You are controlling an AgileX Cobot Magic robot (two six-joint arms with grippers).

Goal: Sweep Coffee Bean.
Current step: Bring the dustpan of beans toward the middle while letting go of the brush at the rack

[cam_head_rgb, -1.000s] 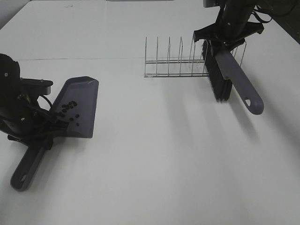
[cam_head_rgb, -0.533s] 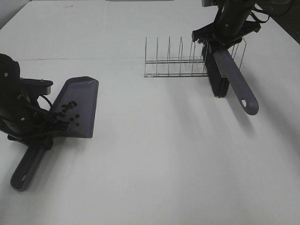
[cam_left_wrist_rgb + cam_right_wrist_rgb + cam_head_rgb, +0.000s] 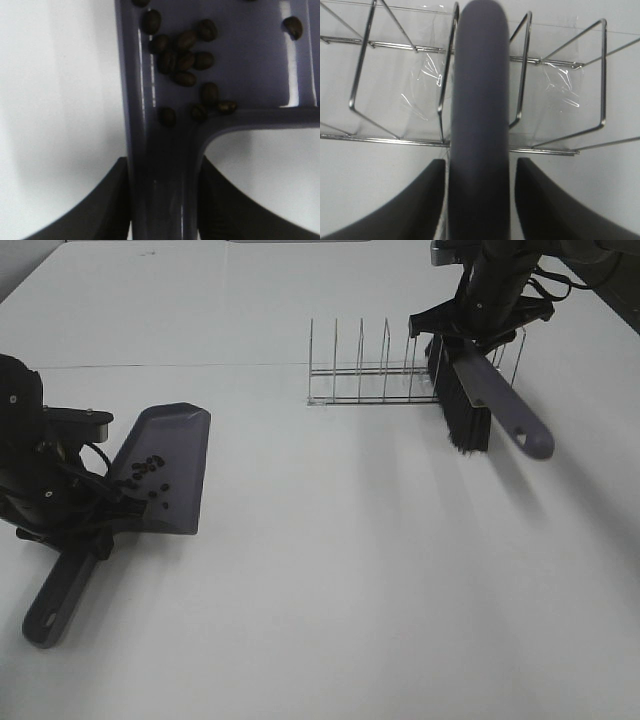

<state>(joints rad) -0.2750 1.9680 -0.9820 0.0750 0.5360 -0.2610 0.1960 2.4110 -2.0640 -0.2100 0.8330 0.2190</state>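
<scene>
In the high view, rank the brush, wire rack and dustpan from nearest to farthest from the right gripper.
1. Brush: between the jaws of the right gripper, far right.
2. Wire rack: right beside it, stretching toward the middle.
3. Dustpan: across the table on the left, holding the coffee beans.

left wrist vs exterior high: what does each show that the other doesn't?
Left wrist only: individual coffee beans clustered at the dustpan's back wall, and the left fingers flanking its handle neck.

Exterior high only: the brush held by the right gripper at the wire rack, and the whole table.

Both: the dustpan with beans inside.
</scene>
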